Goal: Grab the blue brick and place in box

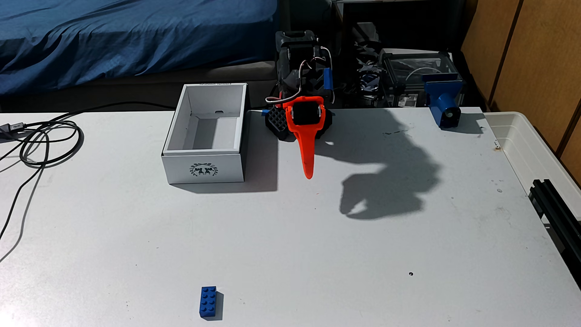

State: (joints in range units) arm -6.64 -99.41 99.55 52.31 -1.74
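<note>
The blue brick [207, 302] lies studs up near the table's front edge, left of centre, with nothing touching it. The white box [220, 171] stands open and empty at the back left, its wreath emblem facing the camera. My gripper [308, 176] hangs just right of the box, a little above the table. Its orange finger [306, 151] points down toward the camera and covers the other finger. The jaws look shut with nothing in them. The brick is far in front of the gripper and to its left.
Black cables [41, 141] coil on the table's left side. A blue printed mount [443, 103] stands at the back right, next to a translucent white tub [518, 135]. A black rail [553, 204] juts in at the right edge. The arm's shadow falls right of the gripper.
</note>
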